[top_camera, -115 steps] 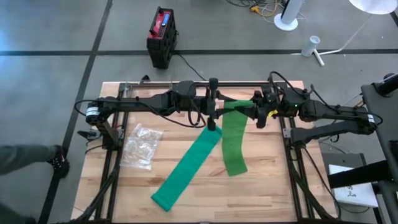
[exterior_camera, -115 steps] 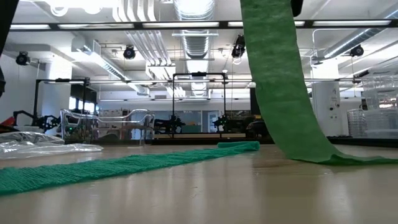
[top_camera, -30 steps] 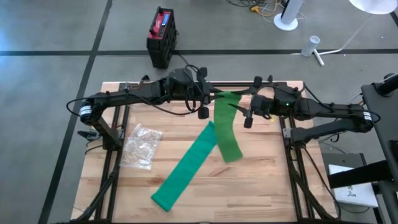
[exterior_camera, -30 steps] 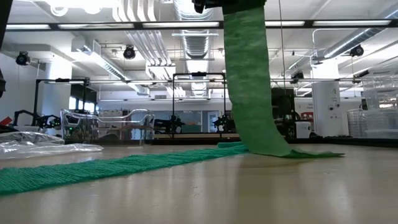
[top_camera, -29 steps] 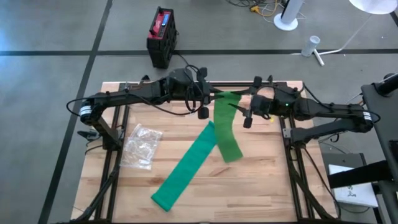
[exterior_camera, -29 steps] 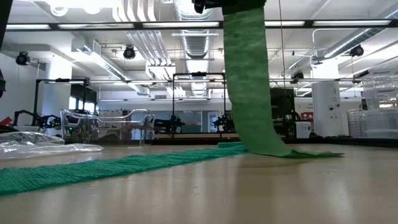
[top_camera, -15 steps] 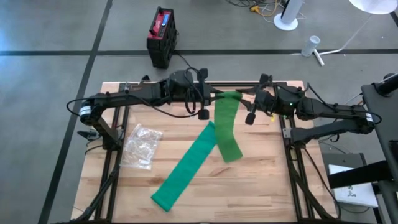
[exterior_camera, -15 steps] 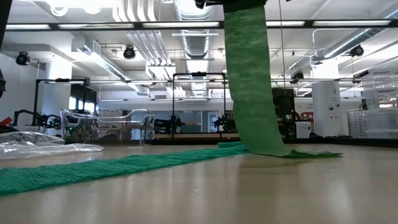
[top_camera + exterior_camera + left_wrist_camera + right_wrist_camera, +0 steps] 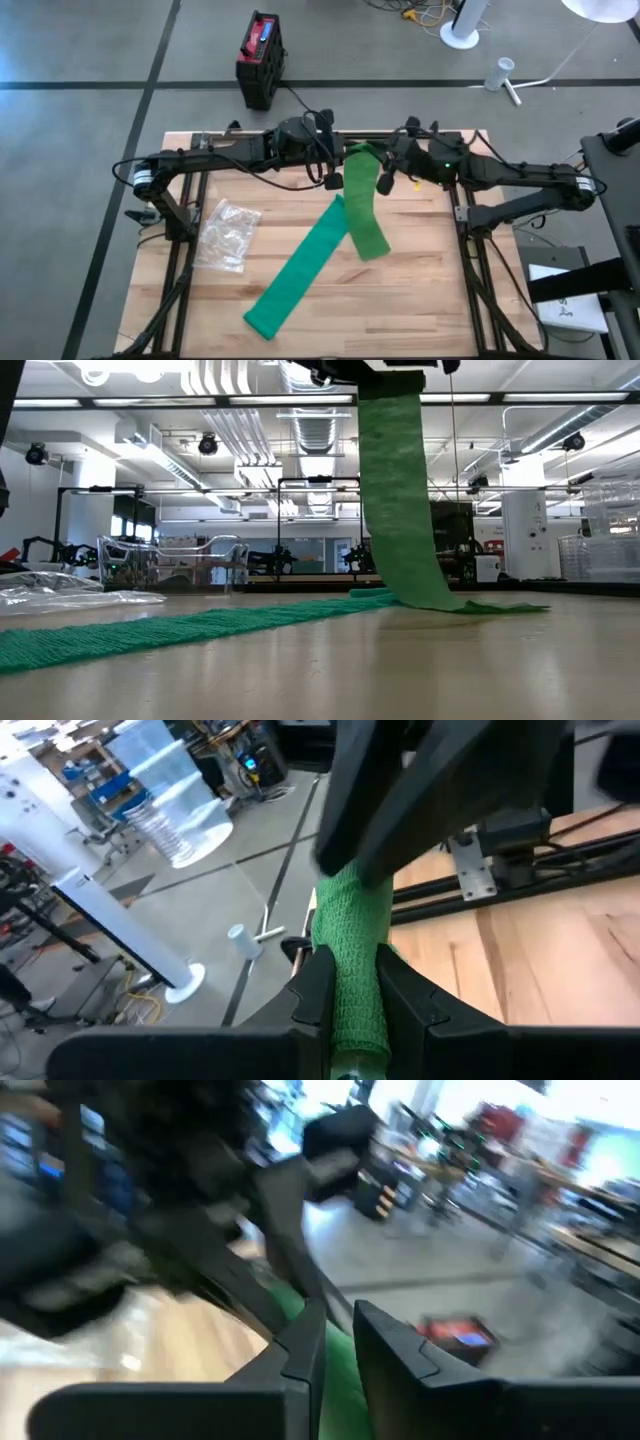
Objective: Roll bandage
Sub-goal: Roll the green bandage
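The wooden surface [image 9: 420, 300] carries a teal strip, whose long axis runs diagonally from the near left corner toward the far middle; there the strip ends, and the separate green bandage hangs from the two hands. Both meet at that raised end above the far edge, so neither arm is nearer. The left hand [image 9: 345, 985] pinches the bunched end, and the right hand [image 9: 335, 1342] is pressed on the bandage from the opposite side.

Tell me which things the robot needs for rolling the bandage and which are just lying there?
Needed:
green bandage
left gripper, pinching it
right gripper, at its lifted end

Just lying there:
clear plastic bag
red and black box on the floor
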